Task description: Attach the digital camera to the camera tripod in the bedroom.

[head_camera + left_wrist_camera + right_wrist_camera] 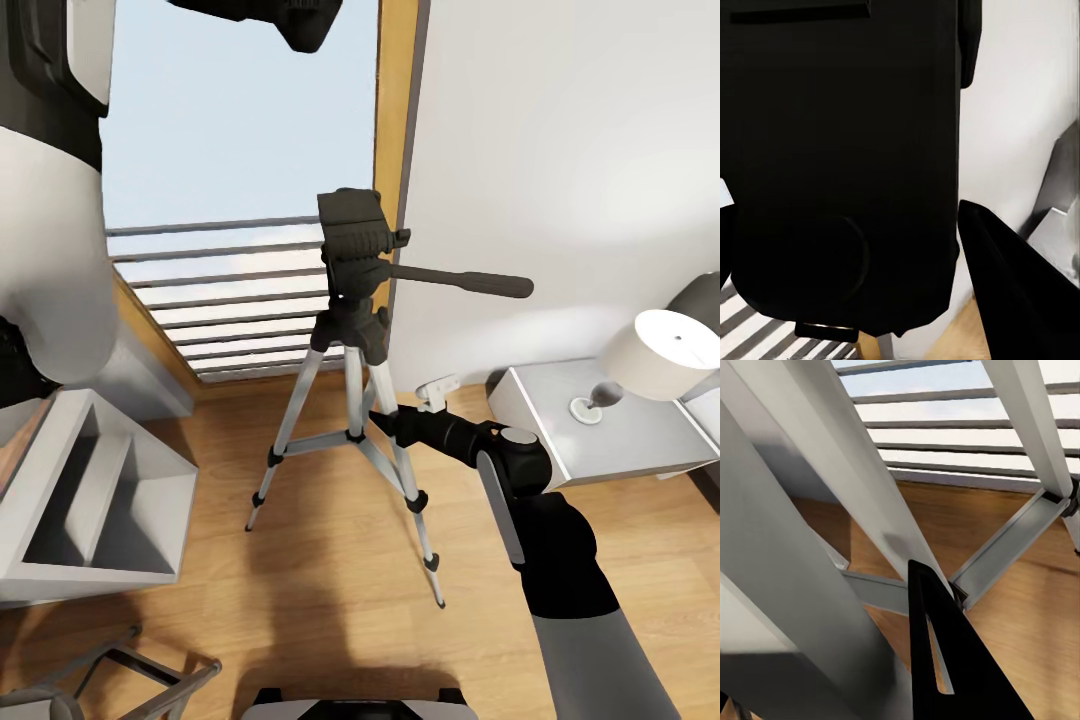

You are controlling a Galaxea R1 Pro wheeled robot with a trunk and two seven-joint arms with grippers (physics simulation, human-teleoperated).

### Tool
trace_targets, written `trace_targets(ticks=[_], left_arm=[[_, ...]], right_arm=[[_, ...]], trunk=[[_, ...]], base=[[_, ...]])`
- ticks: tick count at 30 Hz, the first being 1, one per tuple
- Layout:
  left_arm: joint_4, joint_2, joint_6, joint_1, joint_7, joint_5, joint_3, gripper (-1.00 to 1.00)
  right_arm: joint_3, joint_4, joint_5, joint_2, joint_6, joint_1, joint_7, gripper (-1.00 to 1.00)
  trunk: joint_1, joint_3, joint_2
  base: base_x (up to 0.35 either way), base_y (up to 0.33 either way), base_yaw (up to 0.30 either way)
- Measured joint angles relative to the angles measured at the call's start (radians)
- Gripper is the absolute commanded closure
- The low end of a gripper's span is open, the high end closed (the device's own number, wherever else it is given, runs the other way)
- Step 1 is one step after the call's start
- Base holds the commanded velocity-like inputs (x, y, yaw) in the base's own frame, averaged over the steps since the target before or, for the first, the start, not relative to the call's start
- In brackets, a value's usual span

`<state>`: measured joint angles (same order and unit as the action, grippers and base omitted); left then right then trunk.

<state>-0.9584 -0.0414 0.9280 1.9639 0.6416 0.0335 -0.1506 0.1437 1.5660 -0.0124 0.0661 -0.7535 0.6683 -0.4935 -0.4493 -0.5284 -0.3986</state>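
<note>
The camera tripod stands on the light wood floor in front of the railed window, its black head and long pan handle pointing right. My right gripper is low at the tripod's near leg; in the right wrist view one black finger lies against the silver leg. My left arm is raised high at the left. The left gripper is shut on the digital camera, a matte-black body close to the lens, with one finger beside it.
A grey nightstand with a white lamp stands at the right against the wall. A grey open shelf unit sits at the left, and a low grey metal frame lies at the bottom left. The window railing runs behind the tripod.
</note>
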Motion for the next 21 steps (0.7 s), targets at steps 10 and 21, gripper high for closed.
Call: trace_targets(ticks=[10,21], left_arm=[[-0.024,0.104,0.000,0.000,0.162,0.002,-0.052,1.00],[-0.048,0.232,-0.030,0.000,0.485,0.000,-0.149,1.00]], right_arm=[[0.000,0.000,-0.001,0.001,0.000,0.000,0.003,1.00],[0.000,0.000,-0.001,0.001,0.000,0.000,0.003,1.00]], trunk=[[0.000,0.000,0.000],[0.000,0.000,0.000]], base=[[0.000,0.000,0.000],[0.000,0.000,0.000]])
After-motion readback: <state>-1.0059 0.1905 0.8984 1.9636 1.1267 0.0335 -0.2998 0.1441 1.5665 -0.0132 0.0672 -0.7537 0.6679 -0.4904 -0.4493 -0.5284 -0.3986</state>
